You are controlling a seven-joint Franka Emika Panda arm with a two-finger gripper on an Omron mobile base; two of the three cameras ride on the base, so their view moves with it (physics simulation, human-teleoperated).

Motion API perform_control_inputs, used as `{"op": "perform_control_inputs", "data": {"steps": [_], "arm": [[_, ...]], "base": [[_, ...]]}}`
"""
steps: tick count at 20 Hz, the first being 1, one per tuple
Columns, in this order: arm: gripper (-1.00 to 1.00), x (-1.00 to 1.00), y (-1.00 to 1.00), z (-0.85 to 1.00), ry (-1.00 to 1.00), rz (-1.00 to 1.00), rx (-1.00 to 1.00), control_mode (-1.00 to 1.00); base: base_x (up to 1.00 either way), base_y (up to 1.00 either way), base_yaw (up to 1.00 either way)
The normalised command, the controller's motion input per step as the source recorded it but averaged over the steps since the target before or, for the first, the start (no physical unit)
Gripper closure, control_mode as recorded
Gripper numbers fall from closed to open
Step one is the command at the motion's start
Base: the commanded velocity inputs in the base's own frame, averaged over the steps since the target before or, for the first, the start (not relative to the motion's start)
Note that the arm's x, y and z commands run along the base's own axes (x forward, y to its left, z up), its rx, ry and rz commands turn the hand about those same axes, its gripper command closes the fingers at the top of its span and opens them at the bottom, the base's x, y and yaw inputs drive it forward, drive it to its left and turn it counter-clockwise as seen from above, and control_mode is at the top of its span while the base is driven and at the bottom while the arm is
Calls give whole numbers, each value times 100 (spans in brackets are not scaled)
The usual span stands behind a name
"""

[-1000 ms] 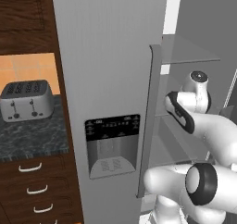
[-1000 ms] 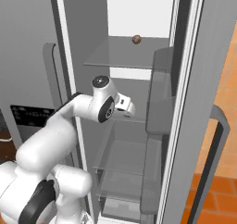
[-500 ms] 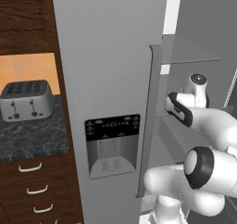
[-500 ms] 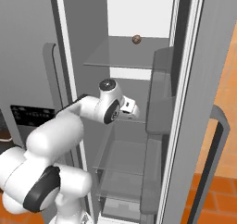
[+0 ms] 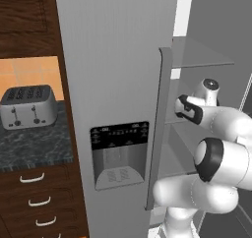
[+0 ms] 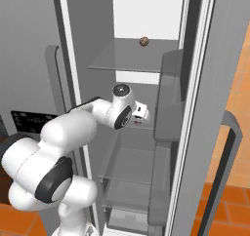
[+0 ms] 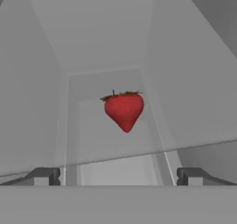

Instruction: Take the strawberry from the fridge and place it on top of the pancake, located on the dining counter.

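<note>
A: Left base view first. What is there?

B: The fridge (image 5: 118,84) with its left door shut, the black water dispenser (image 5: 119,153) low on it, and a long vertical handle (image 5: 158,129). The arm (image 5: 221,148) reaches past that handle into the open right half. To the left a toaster (image 5: 28,105) stands on the dark speckled worktop (image 5: 34,148), above drawers (image 5: 39,202).

A: And the right base view?

B: The open compartment shows glass shelves (image 6: 132,62). A small dark round thing (image 6: 144,41) sits on the upper shelf; I can't tell what it is. The gripper (image 6: 142,114) is at the middle shelf level, inside the compartment. A speck of red shows just by it, probably the strawberry, too small to be sure.

A: Hand view?

B: The strawberry (image 7: 123,109) is straight ahead, red, green leaves up and tip down, on a pale shelf between the grey walls, near the front edge. The two fingertips (image 7: 44,176) stand wide apart at either side, nothing between them; the berry lies beyond them, untouched.
</note>
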Motion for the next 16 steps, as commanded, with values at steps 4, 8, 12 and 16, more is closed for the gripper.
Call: {"op": "perform_control_inputs", "data": {"steps": [4, 8, 12, 16], "arm": [[-100, 28, 0, -12, 0, 1, 1, -100], [-100, 34, 0, -13, 3, 0, 0, -100], [-100, 33, 0, -13, 4, 0, 0, -100], [-100, 33, -3, -14, 6, 0, 0, -100]], "base": [[0, 0, 0], [0, 0, 0], [0, 0, 0], [0, 0, 0]]}}
